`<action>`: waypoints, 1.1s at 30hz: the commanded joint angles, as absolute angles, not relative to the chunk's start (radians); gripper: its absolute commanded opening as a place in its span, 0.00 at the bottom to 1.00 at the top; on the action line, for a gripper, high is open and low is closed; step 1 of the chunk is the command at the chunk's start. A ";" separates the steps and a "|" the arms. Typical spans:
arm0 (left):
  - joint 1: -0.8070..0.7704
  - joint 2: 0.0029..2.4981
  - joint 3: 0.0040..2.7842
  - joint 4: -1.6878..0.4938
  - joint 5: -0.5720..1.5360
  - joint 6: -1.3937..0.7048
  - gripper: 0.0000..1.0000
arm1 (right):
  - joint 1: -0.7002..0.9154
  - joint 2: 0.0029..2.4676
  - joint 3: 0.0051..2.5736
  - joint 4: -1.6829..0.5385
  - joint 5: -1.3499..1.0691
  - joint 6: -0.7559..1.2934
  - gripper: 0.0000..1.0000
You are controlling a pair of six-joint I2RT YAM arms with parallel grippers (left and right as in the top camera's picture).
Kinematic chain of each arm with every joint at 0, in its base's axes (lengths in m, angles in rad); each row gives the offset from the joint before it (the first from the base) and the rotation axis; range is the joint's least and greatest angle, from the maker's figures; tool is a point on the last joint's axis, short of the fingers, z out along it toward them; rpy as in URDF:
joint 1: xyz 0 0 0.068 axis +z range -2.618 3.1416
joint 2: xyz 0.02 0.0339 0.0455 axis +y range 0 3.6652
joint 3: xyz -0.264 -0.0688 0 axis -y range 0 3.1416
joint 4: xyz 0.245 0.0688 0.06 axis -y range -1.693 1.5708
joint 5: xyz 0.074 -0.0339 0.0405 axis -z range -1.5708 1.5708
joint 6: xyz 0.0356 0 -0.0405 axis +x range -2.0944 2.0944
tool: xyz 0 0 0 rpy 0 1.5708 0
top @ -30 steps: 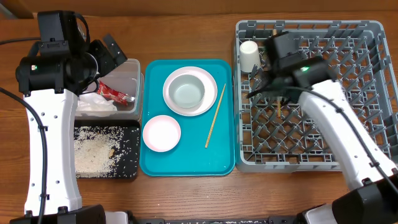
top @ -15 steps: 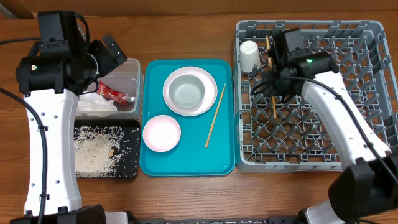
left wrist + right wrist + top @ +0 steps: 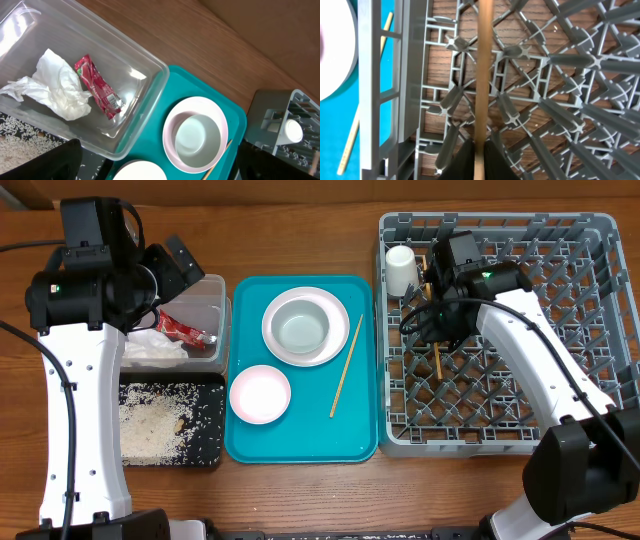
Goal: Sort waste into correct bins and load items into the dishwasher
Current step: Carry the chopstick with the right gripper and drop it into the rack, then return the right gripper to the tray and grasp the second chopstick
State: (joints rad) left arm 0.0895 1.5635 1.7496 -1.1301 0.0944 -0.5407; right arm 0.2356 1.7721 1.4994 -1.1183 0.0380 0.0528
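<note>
Overhead: left gripper (image 3: 172, 265) hangs above the back edge of the clear tub (image 3: 212, 292), fingers spread, nothing in them. Inside the tub lie the red snack wrapper (image 3: 186, 330) and the white napkin (image 3: 150, 346), touching. Black tray (image 3: 210, 385) sits just in front of the tub, with rice (image 3: 155, 425) scattered in it. Teal tray (image 3: 300, 435) is between the bins and the grey dish rack (image 3: 590, 330). On the teal tray: the pinkish plate (image 3: 342, 320) with the grey-green bowl (image 3: 302, 328) sitting in it, the pink bowl (image 3: 260, 394) nearer the front, and the loose chopstick (image 3: 346, 367) lying along the right side. White cup (image 3: 401, 268) stands in the rack's back-left corner. Right gripper (image 3: 437, 330) is over the rack's left part, clamped on the held chopstick (image 3: 437, 362), which points toward the rack's front.

Left wrist: dark fingers (image 3: 55, 162) sit far apart at the bottom corners, with nothing between them. Below are the tub with napkin and wrapper, plate and bowl, and the cup in the rack at far right.

Right wrist: fingertips (image 3: 465, 160) pinch the held chopstick, which runs straight up the view over the rack's lattice and pegs. I can't tell whether its far end touches the rack. The loose chopstick shows on the teal tray past the rack's wall.
</note>
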 commanded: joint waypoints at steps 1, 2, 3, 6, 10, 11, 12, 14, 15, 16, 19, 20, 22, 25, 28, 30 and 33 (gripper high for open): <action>0.091 1.550 1.769 -1.129 0.102 -0.528 1.00 | 0.235 1.773 1.498 -1.116 0.031 0.052 0.10; 0.091 1.550 1.769 -1.129 0.101 -0.527 1.00 | 0.235 1.773 1.498 -1.117 0.031 0.052 0.10; 0.091 1.550 1.769 -1.129 0.102 -0.527 1.00 | 0.235 1.773 1.498 -1.118 0.031 0.052 0.11; 0.091 1.550 1.769 -1.129 0.102 -0.527 1.00 | 0.235 1.773 1.498 -1.122 0.031 0.053 0.11; 0.091 1.550 1.769 -1.129 0.102 -0.527 1.00 | 0.235 1.773 1.498 -1.114 0.030 0.079 0.15; 0.091 1.550 1.769 -1.129 0.102 -0.527 1.00 | 0.236 1.773 1.498 -1.105 0.019 0.103 0.17; 0.091 1.550 1.769 -1.129 0.102 -0.527 1.00 | 0.236 1.773 1.498 -1.097 -0.003 0.135 0.20; 0.091 1.550 1.769 -1.129 0.101 -0.527 1.00 | 0.236 1.773 1.498 -1.076 -0.093 0.244 0.20; 0.091 1.550 1.769 -1.129 0.102 -0.527 1.00 | 0.237 1.774 1.498 -1.065 -0.147 0.297 0.21; 0.091 1.550 1.769 -1.129 0.101 -0.527 1.00 | 0.241 1.774 1.498 -1.053 -0.210 0.351 0.21; 0.091 1.550 1.769 -1.129 0.102 -0.527 1.00 | 0.269 1.775 1.498 -1.012 -0.321 0.433 0.23; 0.091 1.550 1.769 -1.129 0.101 -0.527 1.00 | 0.284 1.775 1.498 -1.001 -0.327 0.450 0.24; 0.091 1.550 1.769 -1.129 0.102 -0.527 1.00 | 0.324 1.775 1.498 -0.981 -0.318 0.477 0.26; 0.091 1.550 1.769 -1.129 0.101 -0.527 1.00 | 0.382 1.775 1.498 -0.977 -0.268 0.548 0.27; 0.091 1.550 1.769 -1.129 0.102 -0.528 1.00 | 0.461 1.776 1.498 -0.970 -0.178 0.616 0.27; 0.091 1.550 1.769 -1.129 0.102 -0.527 1.00 | 0.514 1.776 1.498 -0.962 -0.118 0.677 0.22; 0.091 1.550 1.769 -1.129 0.102 -0.527 1.00 | 0.581 1.777 1.498 -0.954 -0.086 0.763 0.15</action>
State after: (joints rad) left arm 0.0895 1.5635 1.7496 -1.1301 0.0944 -0.5411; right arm 0.5335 1.7725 1.4994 -0.9604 -0.1627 0.6315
